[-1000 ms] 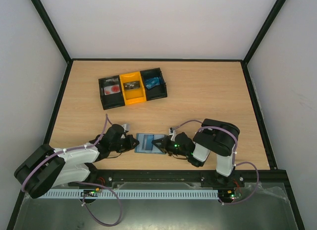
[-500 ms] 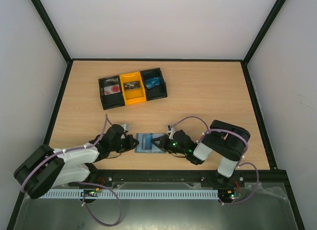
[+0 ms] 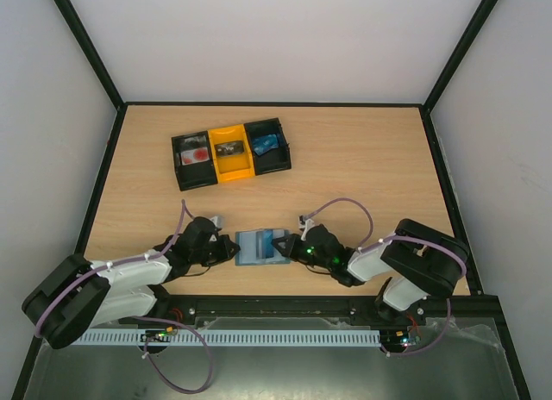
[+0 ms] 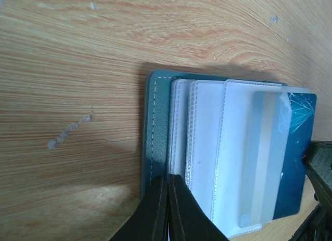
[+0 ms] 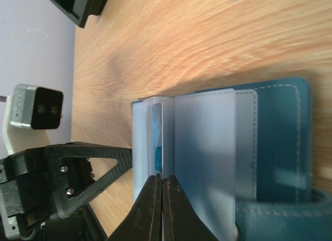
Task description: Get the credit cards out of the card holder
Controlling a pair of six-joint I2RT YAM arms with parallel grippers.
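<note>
The slate grey-blue bifold card holder (image 3: 257, 247) lay open on the wooden table (image 3: 362, 159) between both arms. The left fingers (image 4: 150, 215) pinched shut on its stitched edge. The right fingers (image 5: 150, 210) were shut on the bright blue plastic credit card (image 4: 293, 158), which stuck partway out of its sleeve. A weak left pinch might let the holder drag along.

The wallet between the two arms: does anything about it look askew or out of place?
Yes. A blue card sticks partway out of the outermost clear sleeve of the open wallet, its end poking past the sleeve's edge rather than tucked inside.
</note>
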